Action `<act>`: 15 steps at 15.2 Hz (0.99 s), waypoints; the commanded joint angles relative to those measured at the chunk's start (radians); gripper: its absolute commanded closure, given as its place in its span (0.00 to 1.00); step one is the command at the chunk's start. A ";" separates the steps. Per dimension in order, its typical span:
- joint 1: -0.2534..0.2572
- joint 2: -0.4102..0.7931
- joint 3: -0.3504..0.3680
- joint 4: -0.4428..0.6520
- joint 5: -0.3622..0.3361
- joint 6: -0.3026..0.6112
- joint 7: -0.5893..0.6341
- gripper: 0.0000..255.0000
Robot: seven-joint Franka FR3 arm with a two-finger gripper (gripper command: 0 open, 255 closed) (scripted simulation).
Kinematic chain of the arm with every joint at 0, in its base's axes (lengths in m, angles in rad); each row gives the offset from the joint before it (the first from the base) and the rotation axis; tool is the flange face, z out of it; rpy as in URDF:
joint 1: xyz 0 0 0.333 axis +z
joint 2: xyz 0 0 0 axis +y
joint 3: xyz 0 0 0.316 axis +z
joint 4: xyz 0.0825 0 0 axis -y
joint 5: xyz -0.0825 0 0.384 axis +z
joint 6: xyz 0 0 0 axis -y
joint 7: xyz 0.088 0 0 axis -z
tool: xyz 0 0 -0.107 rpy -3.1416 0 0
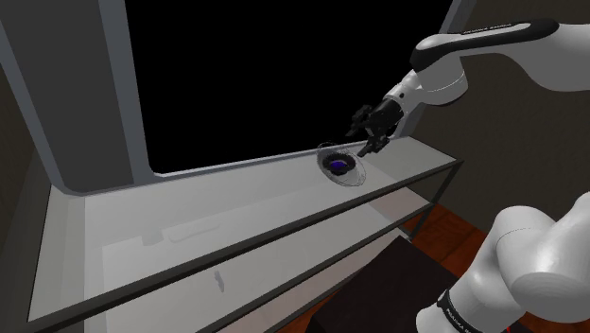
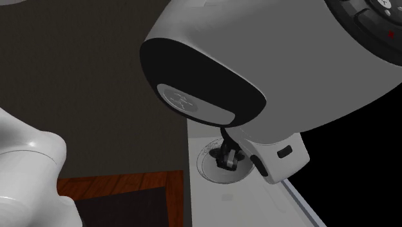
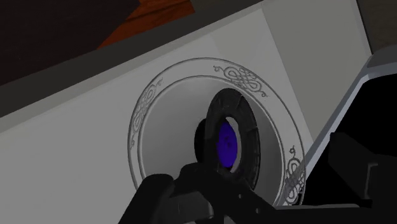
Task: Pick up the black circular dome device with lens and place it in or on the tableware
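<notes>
Arm (image 1: 492,43) reaches up and left from the stand (image 1: 378,284) across a pale table (image 1: 236,203) with a dark frame. Behind the table is a grey frame around a black area (image 1: 284,76).

Plate (image 1: 357,178) sits toward the table's right end in the shoulder view, close to the back edge. Wrist view: pale plate (image 3: 143,133) with dark scrollwork around the rim.

Device (image 1: 338,166) is inside the plate, near its middle. It is a black round dome with a blue-purple lens at centre (image 3: 228,143). It looks tilted, not flat on the plate; its outline is much narrower than the plate's in the wrist view. In the second exterior view it reads as a small dark disc (image 2: 227,160) standing in the plate (image 2: 207,169), under the big white arm joint (image 2: 258,58).

Gripper (image 1: 371,132) hangs just above the plate's far right rim in the shoulder view. Wrist view: gripper (image 3: 267,159) has its jaws apart, one black finger (image 3: 178,197) low beside the device's near edge, the other well off to the side. They clasp nothing. Whether the near finger touches the device, I cannot tell.

Reddish wood floor (image 1: 454,232) shows below the table's right end.
</notes>
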 commanded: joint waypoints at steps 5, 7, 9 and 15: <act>-0.007 0.000 -0.012 0.026 -0.012 -0.031 0.004 0.00; -0.019 0.004 -0.038 0.082 -0.033 -0.095 0.008 0.00; -0.023 0.007 -0.049 0.106 -0.039 -0.120 0.009 0.00; -0.022 0.007 -0.049 0.106 -0.039 -0.120 0.010 0.00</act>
